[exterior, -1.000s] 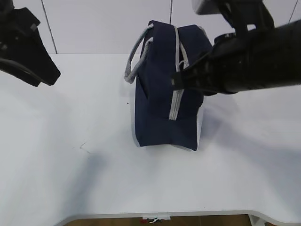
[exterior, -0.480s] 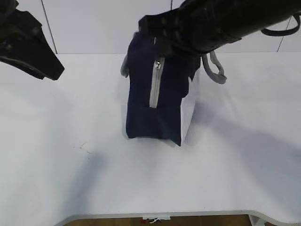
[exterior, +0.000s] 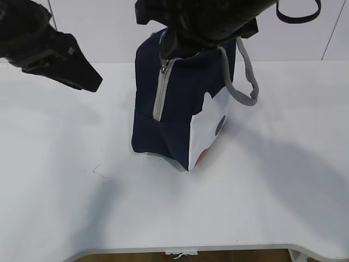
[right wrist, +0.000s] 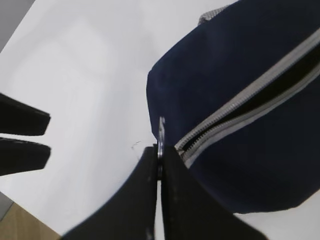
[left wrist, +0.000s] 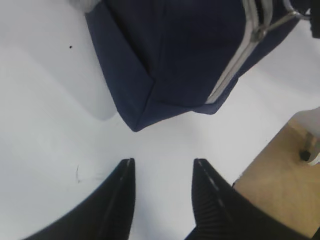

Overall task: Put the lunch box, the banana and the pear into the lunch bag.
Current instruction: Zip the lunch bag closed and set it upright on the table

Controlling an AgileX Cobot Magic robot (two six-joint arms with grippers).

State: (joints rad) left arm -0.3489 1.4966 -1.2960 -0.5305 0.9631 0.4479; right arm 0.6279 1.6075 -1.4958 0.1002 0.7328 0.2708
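From the exterior camera, your right arm covers the top of the upright lunch bag (exterior: 180, 109) on the white table (exterior: 82, 207), so its claw is hidden there, while the banana, pear and lunch box appear nowhere and may already be inside. On the left wrist camera, your left gripper (left wrist: 164, 172) hangs half-spread and empty just off the bag's lower corner, likely waiting to steady it. On the right wrist camera, your right gripper (right wrist: 160, 152) is pinched tight on the ring pull (right wrist: 161, 131), evidently to run the zipper (right wrist: 250, 97), whose far end is cut off.
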